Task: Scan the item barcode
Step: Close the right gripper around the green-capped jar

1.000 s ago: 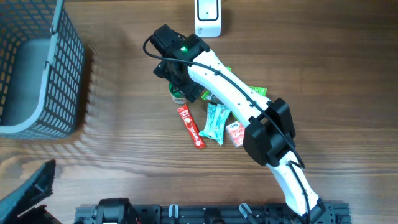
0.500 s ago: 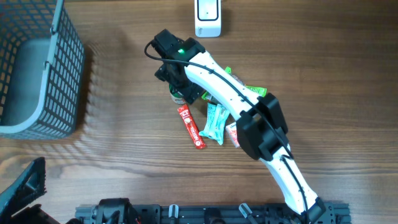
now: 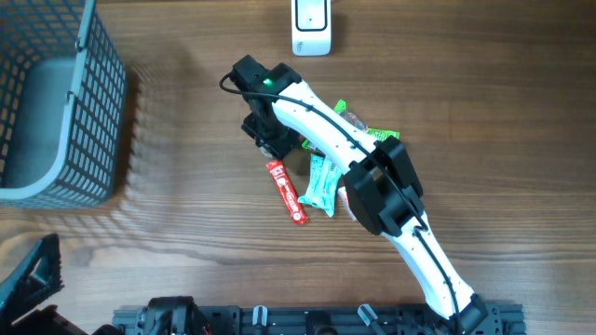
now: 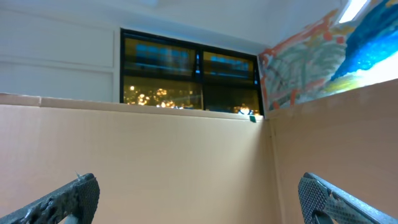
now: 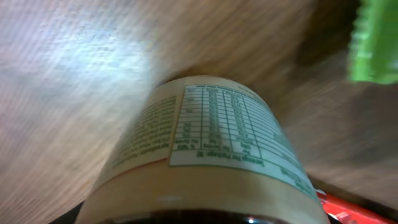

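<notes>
**Bottle under the right tool, label panel toward the wrist camera**

Bottle [image 5: 211, 143] sits near the middle of the bench [image 3: 484, 84], just beside a red bar [image 3: 287, 191]. In the right wrist view its long axis runs from the bottom edge up and away toward the wood, with the rounded far end at the top. A boxed table of figures on its cream label faces the lens and appears upside down. The print is too small and blurred to read, and the frame cuts off the near end.

From overhead the right tool [image 3: 270, 138] covers the bottle almost entirely. It is gripping the bottle.

The left tool [image 4: 199, 202] is spread wide, its 2 fingertips [image 4: 68, 199] at opposite lower corners, aimed at a cardboard wall [image 4: 155, 155].

A teal packet [image 3: 321, 181] and a green packet [image 3: 377, 135] lie partly hidden under the right arm. A white scanner [image 3: 311, 28] stands at the far edge and a basket [image 3: 65, 102] at the left.
</notes>
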